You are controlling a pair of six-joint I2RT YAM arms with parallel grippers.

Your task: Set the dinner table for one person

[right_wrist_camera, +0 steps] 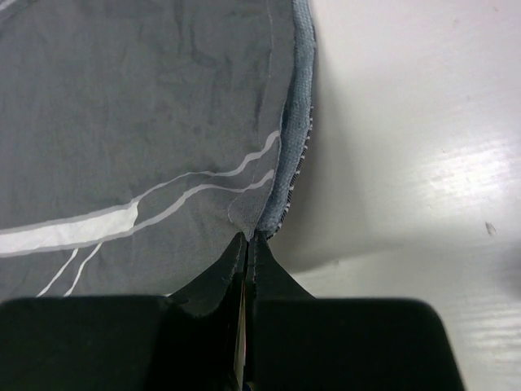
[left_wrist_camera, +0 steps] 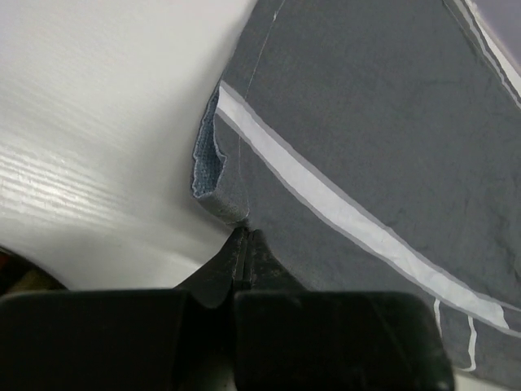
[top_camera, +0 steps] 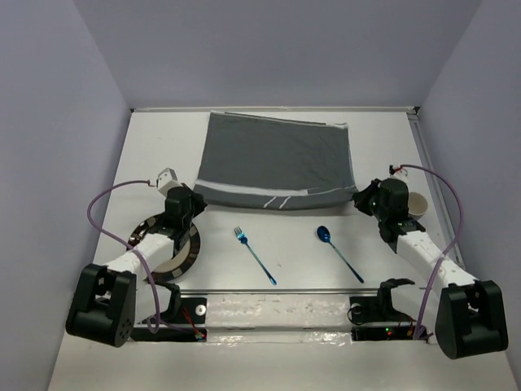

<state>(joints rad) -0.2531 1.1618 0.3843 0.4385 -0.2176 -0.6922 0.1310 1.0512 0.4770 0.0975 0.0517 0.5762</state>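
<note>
The left claw (left_wrist_camera: 244,235) and the right claw (right_wrist_camera: 247,240) each pinch a near corner of the placemat (top_camera: 277,159). It lies straight ahead of both, its long axis running claw to claw.

Two white arms (top_camera: 140,254) on black bases (top_camera: 102,305), lilac cables (top_camera: 90,216), black wedge-shaped tool fingers (left_wrist_camera: 216,275).

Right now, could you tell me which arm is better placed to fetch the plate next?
Left, probably: the plate lies directly under that arm, behind the left gripper; the right gripper is across the placemat, beside the cup.
</note>
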